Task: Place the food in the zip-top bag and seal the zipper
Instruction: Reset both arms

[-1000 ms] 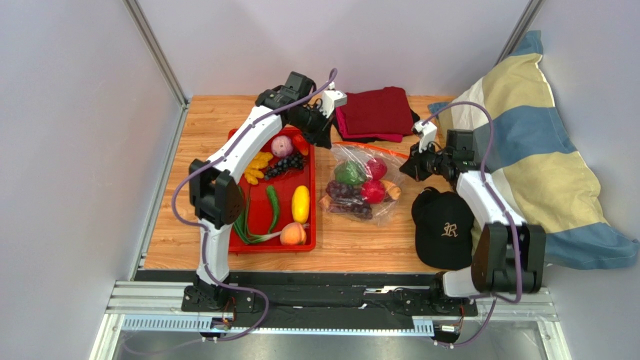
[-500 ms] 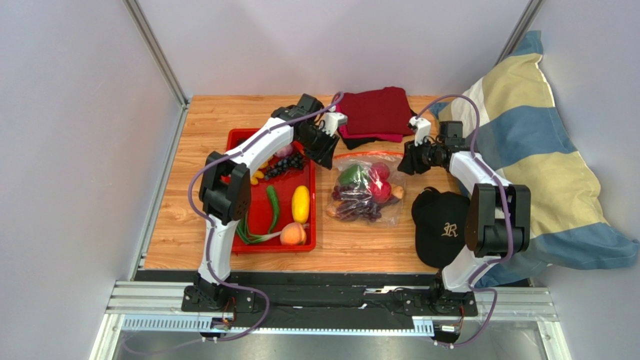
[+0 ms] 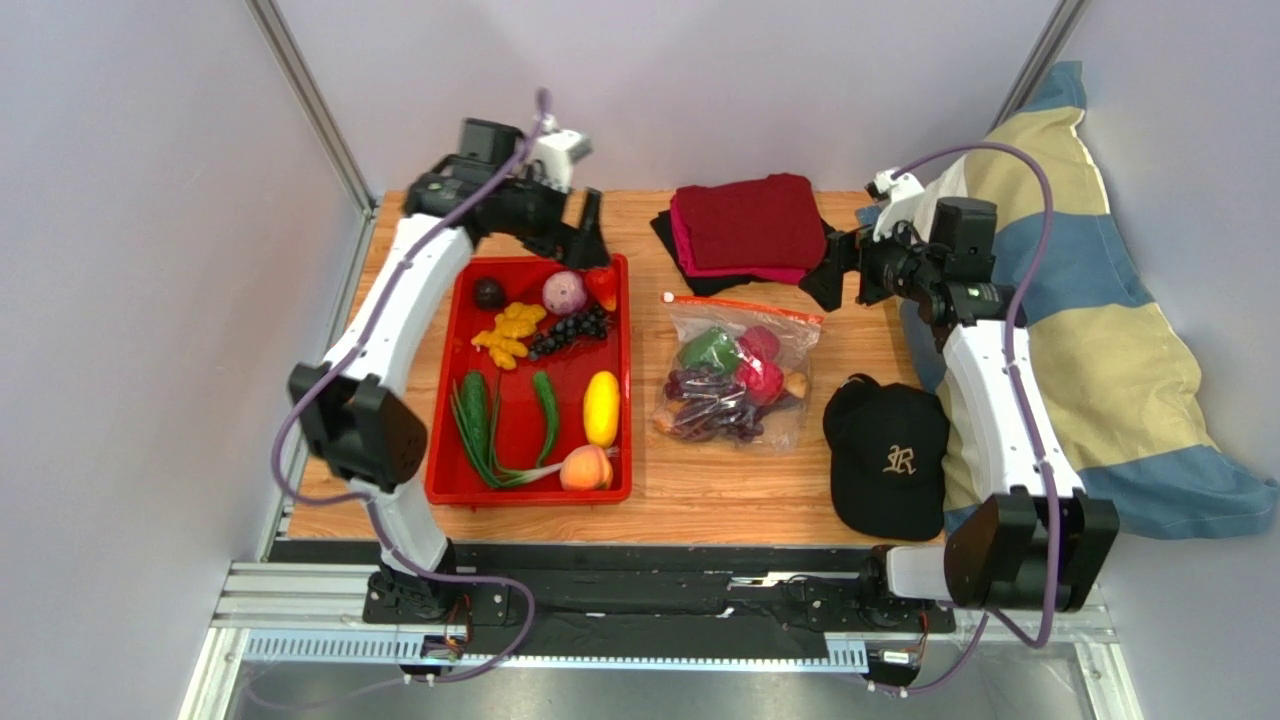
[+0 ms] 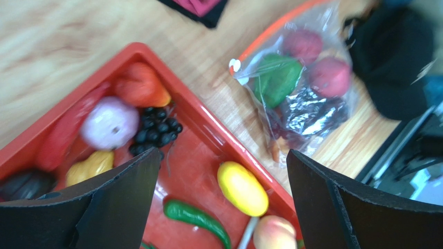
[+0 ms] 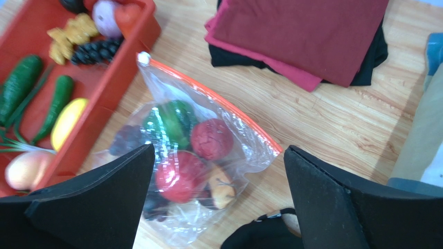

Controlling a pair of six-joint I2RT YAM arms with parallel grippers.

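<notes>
The clear thin plastic zip-top bag lies flat near the middle of the wooden desk, its orange-red zipper strip turned toward the far edge. Whether the strip is pressed shut cannot be told. Inside the bag sit a glossy green toy pepper, a red toy apple and a bunch of purple toy grapes. Just left of the bag, toward the left edge, is a red plastic tray holding more toy food, among it a yellow lemon and a green chilli. Just right of the bag, at the near right corner, lies a black cap. Beyond the zipper, at the far edge, is a stack of folded dark red cloths. The left gripper hangs above the far end of the tray, fingers spread wide, well apart from the bag. The right gripper hangs above the far right corner beside the cloths, also spread wide and clear of the bag, with a striped pillow behind it.
</notes>
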